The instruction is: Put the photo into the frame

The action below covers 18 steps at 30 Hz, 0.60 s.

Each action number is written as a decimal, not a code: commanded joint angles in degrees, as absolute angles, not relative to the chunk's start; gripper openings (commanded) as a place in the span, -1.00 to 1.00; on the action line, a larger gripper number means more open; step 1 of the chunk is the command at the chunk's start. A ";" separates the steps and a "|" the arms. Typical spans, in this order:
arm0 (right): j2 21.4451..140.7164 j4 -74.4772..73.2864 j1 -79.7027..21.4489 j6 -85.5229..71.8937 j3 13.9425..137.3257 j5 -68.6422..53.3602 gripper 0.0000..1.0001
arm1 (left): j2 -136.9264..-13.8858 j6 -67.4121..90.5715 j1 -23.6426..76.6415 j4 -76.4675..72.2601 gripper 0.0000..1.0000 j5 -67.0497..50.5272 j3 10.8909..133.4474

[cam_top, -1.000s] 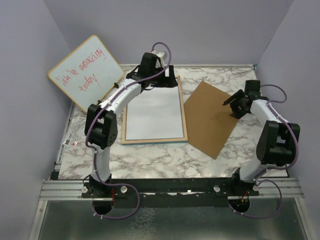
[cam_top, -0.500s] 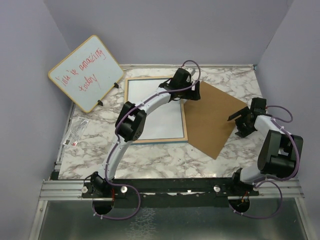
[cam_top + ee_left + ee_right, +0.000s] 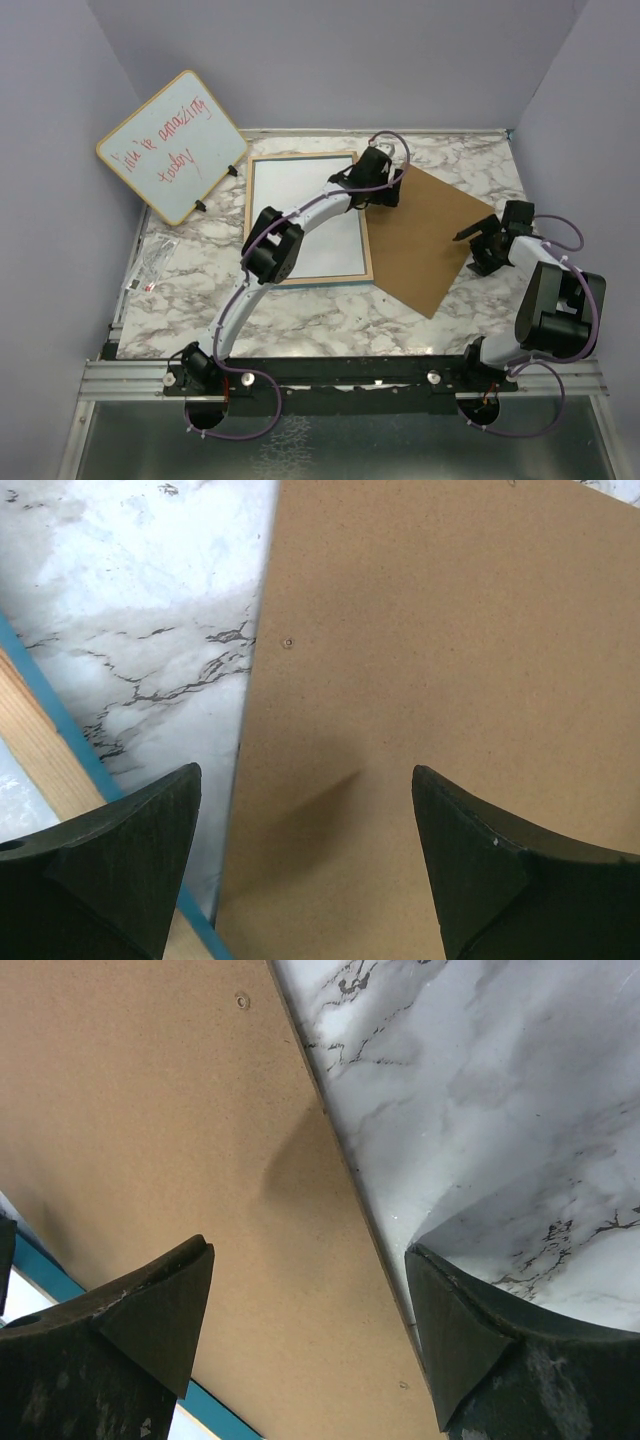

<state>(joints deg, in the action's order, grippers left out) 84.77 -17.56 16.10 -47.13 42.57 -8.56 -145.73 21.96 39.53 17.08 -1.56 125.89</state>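
Observation:
The frame (image 3: 310, 283) lies back up on the marble table, pale wood rails showing, with a blue edge (image 3: 88, 768) visible from the side. Inside it lies a white sheet, the photo (image 3: 282, 195) with its white reverse up; the printed side is hidden. My left gripper (image 3: 375, 192) hangs open over the left edge of the brown backing board (image 3: 430, 680), nothing between its fingers (image 3: 305, 860). My right gripper (image 3: 476, 244) stands open astride the board's right edge (image 3: 310, 1330), one finger over the board (image 3: 150, 1110), the other over marble.
A round-cornered whiteboard (image 3: 170, 145) with red handwriting leans at the back left. A small packet (image 3: 155, 262) lies by the table's left edge. The brown board (image 3: 420, 235) lies skewed, its corner under the frame's right rail. Purple walls close in three sides.
My left arm has swung right from the frame's top edge to the board's left corner. My right gripper has drawn back to the board's right edge and opened wider.

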 commanded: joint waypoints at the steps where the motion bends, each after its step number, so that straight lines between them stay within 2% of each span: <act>1: 85.44 -17.01 16.35 -46.58 40.79 -9.54 0.65 | -150.88 22.51 40.51 26.26 0.72 2.10 129.57; 8: 86.23 -14.63 16.50 -45.54 40.05 -13.31 0.66 | -152.89 25.65 41.04 34.57 0.59 0.26 132.30; 13: 86.74 -10.45 16.52 -45.23 39.20 -19.45 0.64 | -153.18 26.56 41.00 35.25 0.40 -10.88 133.29; 18: 81.99 -9.15 16.52 -45.64 40.49 -20.39 0.62 | -152.62 27.23 41.17 32.92 0.21 -20.70 133.60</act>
<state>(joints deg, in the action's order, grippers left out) 84.66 -12.45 17.06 -45.56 40.77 -15.64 -149.38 24.43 39.55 27.16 -5.87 133.82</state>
